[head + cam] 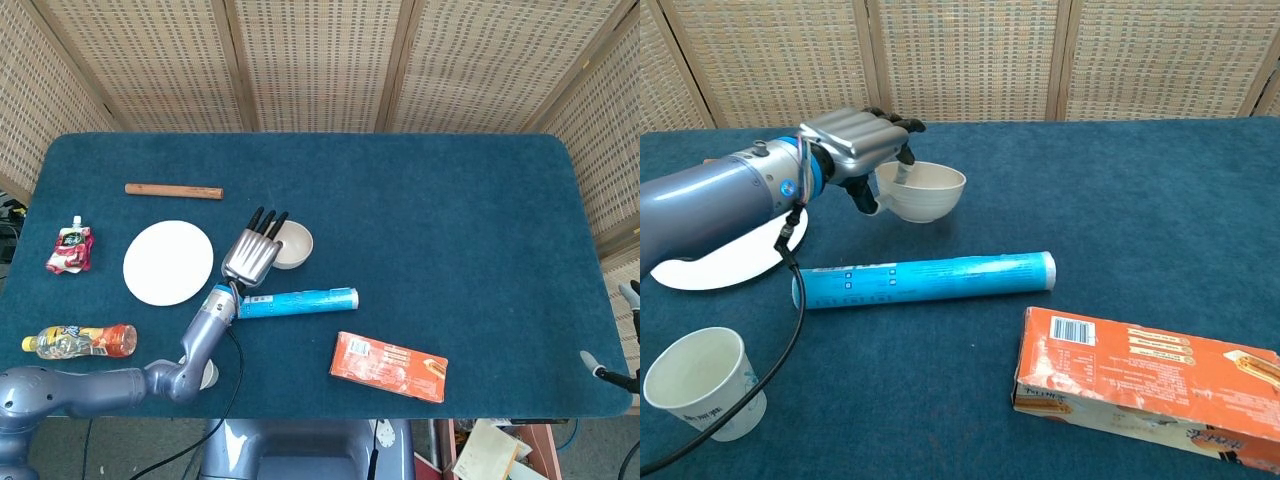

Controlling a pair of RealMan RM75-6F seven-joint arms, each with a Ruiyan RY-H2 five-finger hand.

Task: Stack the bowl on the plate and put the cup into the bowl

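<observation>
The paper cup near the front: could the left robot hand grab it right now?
Probably not right now. The left robot hand is holding the bowl, so it is busy. The paper cup stands upright with bare table around it, so nothing blocks it once the bowl is set down.

left hand (852,140) fingers (264,219) curled

Honestly can't read any words from my feeds. Only a barcode on the orange box (1145,377); the print on the blue tube (925,279) is too blurry.
</observation>
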